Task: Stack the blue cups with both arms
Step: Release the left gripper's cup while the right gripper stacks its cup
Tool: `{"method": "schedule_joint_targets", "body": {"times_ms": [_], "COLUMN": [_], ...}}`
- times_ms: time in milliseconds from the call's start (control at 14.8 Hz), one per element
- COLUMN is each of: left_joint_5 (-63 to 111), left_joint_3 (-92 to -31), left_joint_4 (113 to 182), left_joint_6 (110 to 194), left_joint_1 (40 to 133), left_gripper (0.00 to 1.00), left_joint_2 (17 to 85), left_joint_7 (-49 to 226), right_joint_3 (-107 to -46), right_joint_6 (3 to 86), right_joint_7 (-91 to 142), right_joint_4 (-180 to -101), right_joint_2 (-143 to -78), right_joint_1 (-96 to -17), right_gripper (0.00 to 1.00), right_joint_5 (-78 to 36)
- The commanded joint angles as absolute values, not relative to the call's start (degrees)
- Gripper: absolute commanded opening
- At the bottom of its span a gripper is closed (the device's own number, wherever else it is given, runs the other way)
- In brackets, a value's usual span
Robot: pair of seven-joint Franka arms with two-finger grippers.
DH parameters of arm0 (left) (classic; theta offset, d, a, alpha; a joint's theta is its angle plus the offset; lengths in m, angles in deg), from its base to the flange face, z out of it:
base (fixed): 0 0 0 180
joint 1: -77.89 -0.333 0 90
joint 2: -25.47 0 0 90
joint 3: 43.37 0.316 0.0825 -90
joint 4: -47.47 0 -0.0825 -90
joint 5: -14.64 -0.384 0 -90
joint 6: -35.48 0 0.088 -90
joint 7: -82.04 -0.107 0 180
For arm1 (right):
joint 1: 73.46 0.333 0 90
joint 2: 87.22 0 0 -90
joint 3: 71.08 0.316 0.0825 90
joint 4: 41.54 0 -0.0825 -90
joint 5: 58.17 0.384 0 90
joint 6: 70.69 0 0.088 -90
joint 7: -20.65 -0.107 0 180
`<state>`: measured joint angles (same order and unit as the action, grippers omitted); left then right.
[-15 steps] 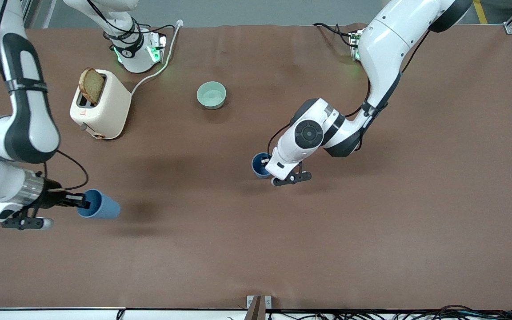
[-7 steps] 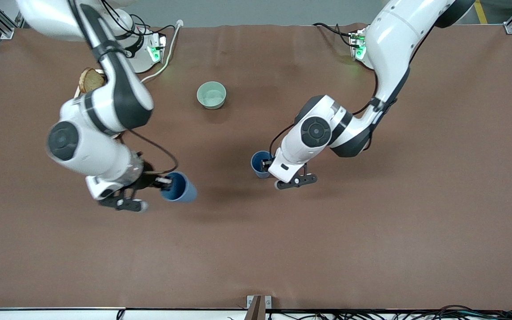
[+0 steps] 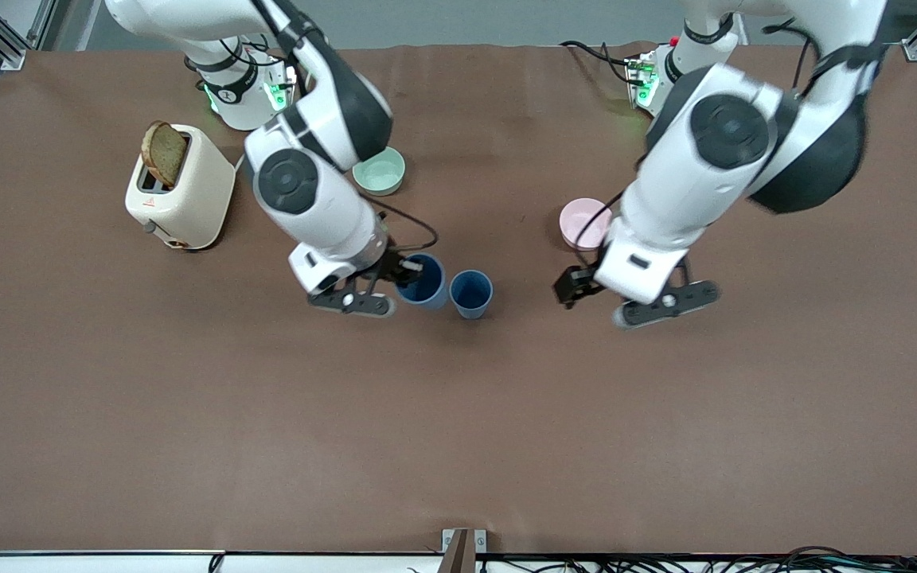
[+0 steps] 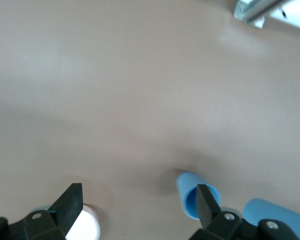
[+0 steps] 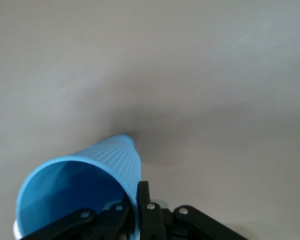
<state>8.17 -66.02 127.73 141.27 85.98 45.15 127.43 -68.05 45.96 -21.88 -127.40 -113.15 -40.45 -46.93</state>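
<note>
Since a moment ago my right arm has swung in from the right arm's end of the desk toward the middle, carrying its blue cup (image 3: 422,280), and my left arm has lifted off the second blue cup (image 3: 471,294) and pulled away toward the left arm's end. My right gripper (image 3: 404,273) is pinched on the rim of the cup it carries, one finger inside and one outside, the cup in the air just beside the standing one. The second cup stands upright near the desk's middle, free of any finger. My left gripper (image 3: 574,284) is spread wide and empty, over bare desk (image 3: 458,446) near the pink bowl (image 3: 580,222). The green bowl (image 3: 383,175) and toaster (image 3: 180,187) sit toward the edge where my bases stand.
</note>
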Motion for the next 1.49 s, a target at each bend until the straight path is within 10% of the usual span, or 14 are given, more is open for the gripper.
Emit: {"method": "schedule_joint_targets", "body": {"times_ms": [0, 880, 1421], "left_joint_5": [6.91, 15.08, 14.73], "left_joint_3": [-65.78, -54.27, -50.66], "left_joint_4": [128.69, 140.71, 140.73], "left_joint_6": [136.83, 124.6, 124.51], "left_joint_1": [82.05, 77.63, 79.65], "left_gripper": [1.0, 1.0, 1.0], "left_joint_2": [38.94, 19.5, 19.67], "left_joint_7": [118.81, 88.11, 86.96], "right_joint_3": [-68.79, -68.97, -69.14], "right_joint_6": [49.97, 54.03, 53.68], "right_joint_7": [-26.7, -27.07, -26.72], "right_joint_4": [-127.32, -127.67, -128.19], "right_joint_2": [-114.81, -118.07, -118.51], "right_joint_1": [-37.17, -34.35, -34.88], "right_gripper": [0.01, 0.02, 0.02], "right_joint_5": [-46.04, -46.74, -49.12]}}
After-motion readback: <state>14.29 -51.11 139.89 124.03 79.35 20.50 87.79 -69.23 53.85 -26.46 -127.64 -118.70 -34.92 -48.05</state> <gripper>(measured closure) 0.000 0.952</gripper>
